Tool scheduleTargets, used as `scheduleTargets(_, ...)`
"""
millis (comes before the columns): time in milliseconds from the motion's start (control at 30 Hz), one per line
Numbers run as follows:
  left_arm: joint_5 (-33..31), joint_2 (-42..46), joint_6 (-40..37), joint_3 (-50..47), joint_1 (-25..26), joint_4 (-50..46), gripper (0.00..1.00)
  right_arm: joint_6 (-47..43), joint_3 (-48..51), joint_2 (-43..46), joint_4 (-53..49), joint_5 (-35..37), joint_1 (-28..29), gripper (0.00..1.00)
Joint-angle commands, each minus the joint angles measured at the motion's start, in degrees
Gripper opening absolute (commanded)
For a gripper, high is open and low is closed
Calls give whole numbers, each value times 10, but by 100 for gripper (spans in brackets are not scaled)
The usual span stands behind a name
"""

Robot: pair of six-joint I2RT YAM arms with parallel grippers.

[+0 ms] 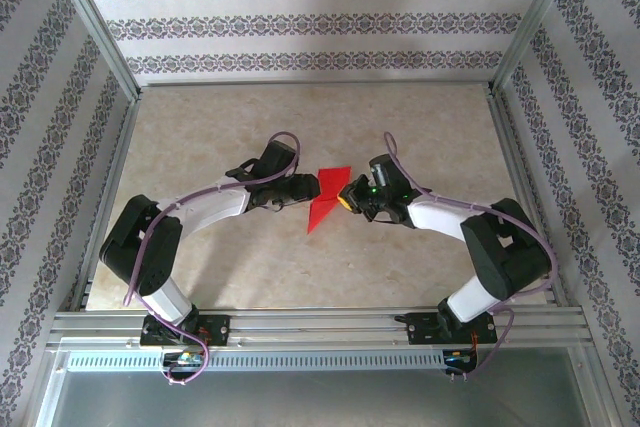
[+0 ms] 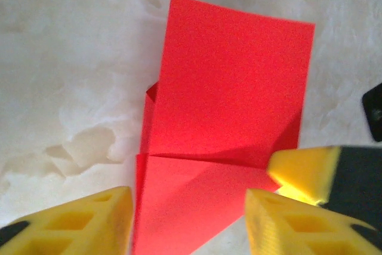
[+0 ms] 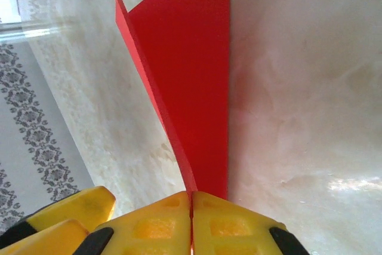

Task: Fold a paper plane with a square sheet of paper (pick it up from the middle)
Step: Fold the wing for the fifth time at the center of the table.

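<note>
Between the yellow pads of the right gripper [image 3: 191, 216] the paper [image 3: 185, 76] is pinched. The two pads meet flat against each other, with only a thin red edge in the seam. From that grip the paper runs away from the wrist camera as a folded red strip. One layer stands up on edge and tilts, and a second spreads beside it toward the table [image 1: 250, 127].

Just across from it, the left gripper [image 2: 188, 225] has its jaws partly apart, at a middling width, clamping nothing. In the left wrist view its fingers [image 2: 89, 225] flank the near end of the paper, where a triangular flap lies between them. The left-hand finger sits at the flap's edge; I cannot tell whether it touches. One yellow pad of the right gripper comes in from the right of that view and meets the paper's right edge at the crease between the flap and the larger rectangular panel beyond.

From above, the two grippers face each other at the middle of the table, tips close, with the creased red paper between them. Its pointed end lies toward the arms' bases and its broader part toward the far wall [image 1: 320, 17]. Patterned walls stand on three sides of the marbled beige table.
</note>
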State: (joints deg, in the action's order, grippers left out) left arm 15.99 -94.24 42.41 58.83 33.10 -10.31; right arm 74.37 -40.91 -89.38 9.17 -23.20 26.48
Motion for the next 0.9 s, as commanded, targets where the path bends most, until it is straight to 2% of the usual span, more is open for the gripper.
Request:
scheduleTargets(0,-18,17,-119,-2,19,20,61,-25,7,29,-45,23,-15,10)
scheduleTargets(133,-71,15,-218,9,65,36,69,-27,6,51,-75,38,-32,11)
scheduleTargets(467,-171,-45,-402,-18,156,170,69,18,27,71,-78,28,-60,12)
scheduleTargets(867,-267,-116,-483,-43,207,265,67,50,35,70,-66,5,-77,13)
